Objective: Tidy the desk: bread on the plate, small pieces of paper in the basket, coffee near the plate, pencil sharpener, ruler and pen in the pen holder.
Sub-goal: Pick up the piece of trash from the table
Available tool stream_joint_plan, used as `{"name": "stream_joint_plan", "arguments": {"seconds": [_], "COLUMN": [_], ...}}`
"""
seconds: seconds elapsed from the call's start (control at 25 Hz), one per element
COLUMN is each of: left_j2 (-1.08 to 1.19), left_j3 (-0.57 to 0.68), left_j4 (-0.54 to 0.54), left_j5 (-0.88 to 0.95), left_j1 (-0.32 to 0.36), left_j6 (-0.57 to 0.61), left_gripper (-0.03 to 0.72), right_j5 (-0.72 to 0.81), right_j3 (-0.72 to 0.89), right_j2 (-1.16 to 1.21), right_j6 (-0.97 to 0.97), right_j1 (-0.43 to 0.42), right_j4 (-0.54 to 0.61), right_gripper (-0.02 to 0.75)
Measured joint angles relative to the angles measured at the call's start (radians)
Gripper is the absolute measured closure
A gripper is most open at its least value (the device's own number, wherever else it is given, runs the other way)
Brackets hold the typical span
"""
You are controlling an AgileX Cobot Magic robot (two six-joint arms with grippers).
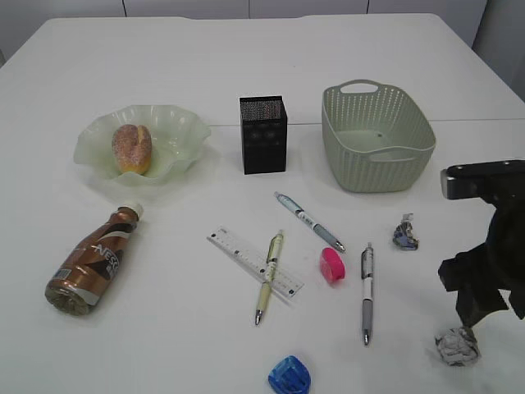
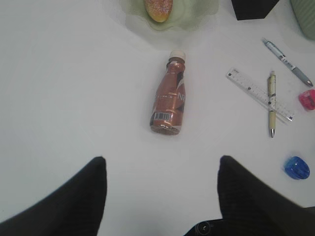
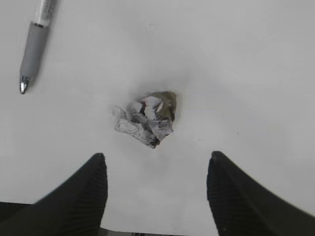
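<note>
The right gripper (image 3: 155, 196) is hovering with jaws spread wide (nothing held) above a crumpled paper ball (image 3: 145, 117) lying on the desk (image 1: 164, 345), apparently lining up to carry it to the basket (image 1: 376, 139).

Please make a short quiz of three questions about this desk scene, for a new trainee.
1. True or false: the bread already lies on the plate.
2. How many pens lie on the desk? A) two B) three C) four
3. What lies between the open jaws of the right gripper?

Key
1. True.
2. B: one crosses the ruler.
3. A crumpled paper ball, not gripped.
</note>
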Motion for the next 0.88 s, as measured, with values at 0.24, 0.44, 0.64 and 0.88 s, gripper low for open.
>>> {"name": "stream_joint_plan", "arguments": {"seconds": [0.24,0.44,0.64,0.88], "left_j2": [0.000,0.000,0.000,0.000], "left_j3": [0.000,0.000,0.000,0.000], "left_j4": [0.000,0.000,0.000,0.000], "left_j5": [0.000,0.000,0.000,0.000], "left_j1": [0.000,0.000,0.000,0.000], "left_j6": [0.000,0.000,0.000,0.000], "left_gripper": [0.182,0.182,0.182,0.182], "right_j5": [0.011,-0.017,-0.022,-0.055], "right_j3": [-0.004,-0.004,-0.004,-0.004], "right_j2": [0.088,0.111,0.145,0.151], "right_j6": [0.019,0.024,0.027,0.027], "right_j1": [0.006,0.006,0.006,0.006], "right_j4": [-0.009,-0.009,-0.009,0.001], "right_gripper": [0.239,0.239,0.239,0.239]}}
